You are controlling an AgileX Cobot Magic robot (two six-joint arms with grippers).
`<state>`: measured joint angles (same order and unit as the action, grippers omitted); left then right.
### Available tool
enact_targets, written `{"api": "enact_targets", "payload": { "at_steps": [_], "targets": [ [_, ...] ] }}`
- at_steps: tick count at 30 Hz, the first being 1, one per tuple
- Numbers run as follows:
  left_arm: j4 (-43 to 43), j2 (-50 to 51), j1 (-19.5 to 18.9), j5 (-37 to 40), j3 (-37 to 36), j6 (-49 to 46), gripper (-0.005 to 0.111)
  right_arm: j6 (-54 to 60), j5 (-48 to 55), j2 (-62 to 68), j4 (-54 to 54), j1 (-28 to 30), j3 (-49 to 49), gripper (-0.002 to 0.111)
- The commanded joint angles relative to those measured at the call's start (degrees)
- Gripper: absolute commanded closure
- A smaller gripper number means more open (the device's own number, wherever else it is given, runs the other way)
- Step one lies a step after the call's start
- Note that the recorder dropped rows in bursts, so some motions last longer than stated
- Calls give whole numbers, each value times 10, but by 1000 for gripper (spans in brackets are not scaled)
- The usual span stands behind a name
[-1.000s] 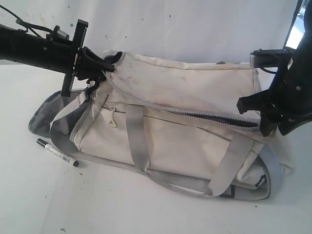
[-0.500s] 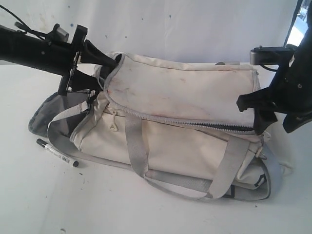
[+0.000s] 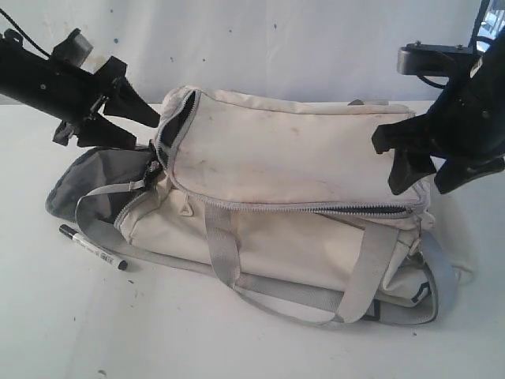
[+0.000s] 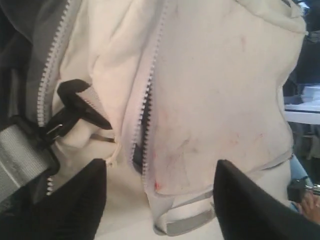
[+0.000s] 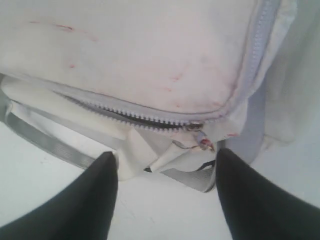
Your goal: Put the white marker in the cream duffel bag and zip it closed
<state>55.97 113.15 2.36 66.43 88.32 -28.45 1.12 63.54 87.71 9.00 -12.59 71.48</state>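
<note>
The cream duffel bag [image 3: 292,189] lies on its side across the middle of the table, its long zip partly open, with a dark slit near the right end. The white marker [image 3: 93,247] lies on the table in front of the bag's left end, outside it. My left gripper [image 3: 146,133] hovers open just off the bag's left end, holding nothing; its view shows the zipper teeth [image 4: 147,107] and a black buckle [image 4: 82,107]. My right gripper [image 3: 422,185] is open above the bag's right end, with the zip slider [image 5: 195,126] just beyond its fingers [image 5: 95,200].
Grey webbing handles [image 3: 225,253] and a shoulder strap [image 3: 316,298] trail across the table in front of the bag. A grey fabric flap [image 3: 83,181] spreads out at the bag's left end. A white wall stands behind.
The left gripper has drawn back to the left, away from the bag's end flap. The zip gap at the bag's left end has widened. The right gripper has risen slightly.
</note>
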Motion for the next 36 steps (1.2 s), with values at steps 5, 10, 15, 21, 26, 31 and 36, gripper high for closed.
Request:
{"api": "enact_targets", "payload": {
  "at_steps": [5, 10, 15, 21, 26, 31, 36],
  "targets": [
    [-118, -66, -1, -43, 5, 27, 40, 93, -34, -4, 88, 1, 4, 54],
    [-275, -92, -1, -31, -1, 102, 40, 142, -92, -2, 141, -32, 4, 54],
    [-286, -123, -1, -60, -55, 107, 40, 169, -159, 5, 164, -83, 4, 54],
    [-325, -164, -1, -96, -129, 107, 40, 186, -203, 39, 165, -144, 4, 54],
    [-339, -195, -1, -129, -184, 107, 40, 279, -275, 73, 165, -194, 4, 54],
    [-362, -222, -1, -173, -233, 107, 40, 393, -363, 94, 165, -247, 4, 54],
    [-367, -236, -1, -196, -259, 107, 40, 465, -442, 121, 164, -286, 4, 54]
  ]
}}
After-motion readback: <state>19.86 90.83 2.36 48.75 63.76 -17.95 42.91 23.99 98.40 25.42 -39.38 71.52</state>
